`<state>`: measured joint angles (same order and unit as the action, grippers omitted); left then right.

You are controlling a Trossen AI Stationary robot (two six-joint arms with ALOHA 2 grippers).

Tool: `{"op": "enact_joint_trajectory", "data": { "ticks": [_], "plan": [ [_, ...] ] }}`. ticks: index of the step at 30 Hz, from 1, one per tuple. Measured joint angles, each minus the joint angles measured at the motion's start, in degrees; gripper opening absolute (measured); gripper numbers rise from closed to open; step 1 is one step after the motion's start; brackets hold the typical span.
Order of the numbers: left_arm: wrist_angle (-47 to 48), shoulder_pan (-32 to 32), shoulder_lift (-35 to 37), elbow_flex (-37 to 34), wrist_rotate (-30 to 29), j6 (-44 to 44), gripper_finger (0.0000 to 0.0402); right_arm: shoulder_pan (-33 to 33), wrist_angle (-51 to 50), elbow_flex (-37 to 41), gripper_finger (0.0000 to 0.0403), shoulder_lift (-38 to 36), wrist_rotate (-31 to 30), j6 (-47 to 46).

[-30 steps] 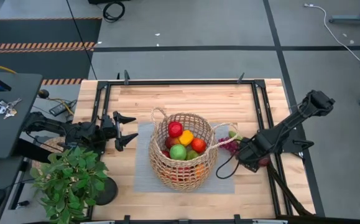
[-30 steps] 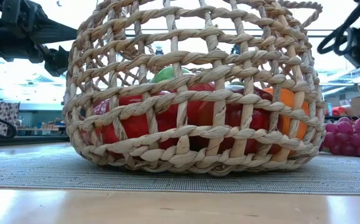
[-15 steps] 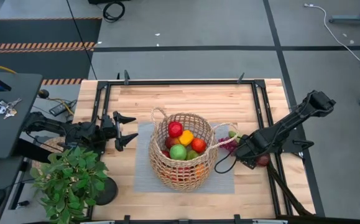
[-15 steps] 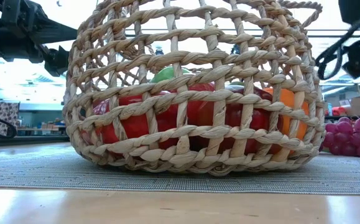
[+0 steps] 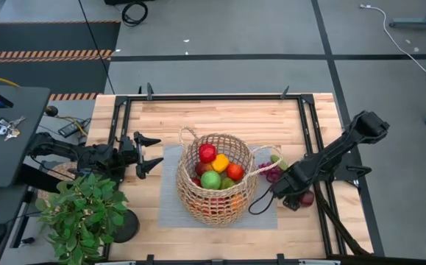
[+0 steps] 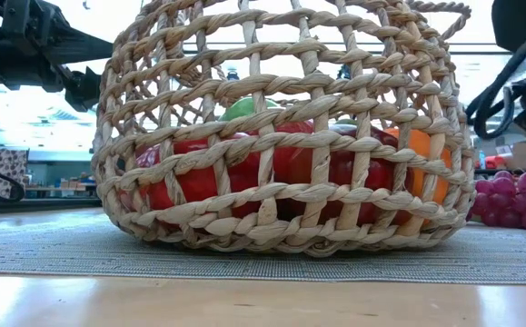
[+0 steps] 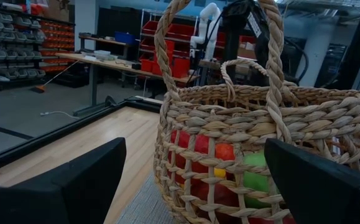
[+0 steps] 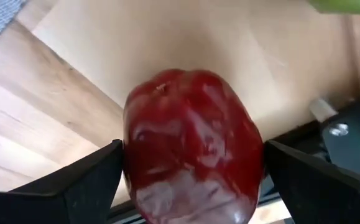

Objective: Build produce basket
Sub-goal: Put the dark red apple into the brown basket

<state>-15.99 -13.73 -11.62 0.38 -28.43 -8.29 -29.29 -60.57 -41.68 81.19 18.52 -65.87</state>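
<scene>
The basket [image 5: 215, 179] is mostly full; the open right gripper [image 5: 295, 193] straddles a red fruit [image 8: 192, 149], grapes [image 6: 515, 202] remain outside; the left gripper [image 5: 148, 155] waits open.

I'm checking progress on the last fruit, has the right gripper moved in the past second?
Yes. In the high view the right gripper has shifted toward the table's near edge, away from the grapes, and now straddles a dark red fruit.

Tan basket [image 5: 216, 180], dark red fruit [image 8: 192, 149]
</scene>
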Motion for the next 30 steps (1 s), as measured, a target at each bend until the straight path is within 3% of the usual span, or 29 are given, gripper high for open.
{"op": "enact_joint_trajectory", "data": {
  "ticks": [9,17,21,25,30],
  "plan": [
    [0.0,0.0,0.02,0.0,0.01,-0.01,0.0389,-0.25,0.48,-0.08,0.0385,4.09,1.16,3.26],
    [0.0,0.0,0.02,0.0,-0.01,-0.02,0.0389,-0.28,0.3,0.03,0.0337,1.84,-0.74,3.96],
    [0.0,0.0,0.02,0.0,-0.01,-0.02,0.0389,-0.28,0.69,-1.64,0.0334,0.22,-0.6,3.97],
    [0.0,0.01,0.02,0.0,0.0,-0.02,0.0389,-0.38,4.84,-6.49,0.0334,-1.89,-0.4,4.36],
    [0.0,0.01,0.02,0.0,0.0,-0.02,0.0389,-0.38,20.53,-13.18,0.0334,-4.92,-1.06,4.85]
  ]
}}
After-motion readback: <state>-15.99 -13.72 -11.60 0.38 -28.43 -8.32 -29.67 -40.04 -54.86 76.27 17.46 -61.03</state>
